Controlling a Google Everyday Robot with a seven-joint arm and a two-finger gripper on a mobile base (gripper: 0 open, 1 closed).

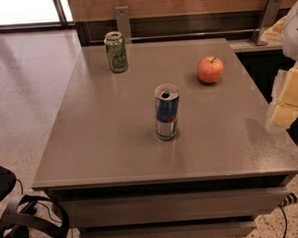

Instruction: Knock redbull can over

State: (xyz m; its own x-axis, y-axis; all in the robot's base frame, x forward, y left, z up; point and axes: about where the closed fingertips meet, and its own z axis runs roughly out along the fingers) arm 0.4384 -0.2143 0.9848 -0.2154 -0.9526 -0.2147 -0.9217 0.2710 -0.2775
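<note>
Here's the can [167, 112], standing upright near the middle of the tabletop [100, 143], a shade toward the near side. It's slim and tall. The silver top faces up at me, with a dark opening showing in the lid. Below the rim the side is split into blue and silver panels, and there's a small red mark low on the face I can see. A silver band runs round the base, and the base sits flat on the grey surface with a faint reflection around it. Nothing is touching it.

My end effector [287, 101] is out at 3 o'clock from the can, by the right-hand edge of the tabletop. It shows as pale cream and white blocks, partly cut off by the frame. It is well apart from the can, with bare grey surface between them. It is spread wide open.

At 11 o'clock from the can, near the far left corner, a green can [116, 52] stands upright too, shorter-looking and well apart. At 1 o'clock sits an apple [210, 69], red-orange with its stem up. It lies nearer the far right side and is also clear of the can. The apple is between the can and the back right corner, and my end effector hangs nearer to me than the apple does.

Under the tabletop I see grey drawer fronts [178, 207]. A speckled floor [22, 97] runs off to the left, and a dark cable [41, 216] loops at 7 o'clock, down by the near left corner.
</note>
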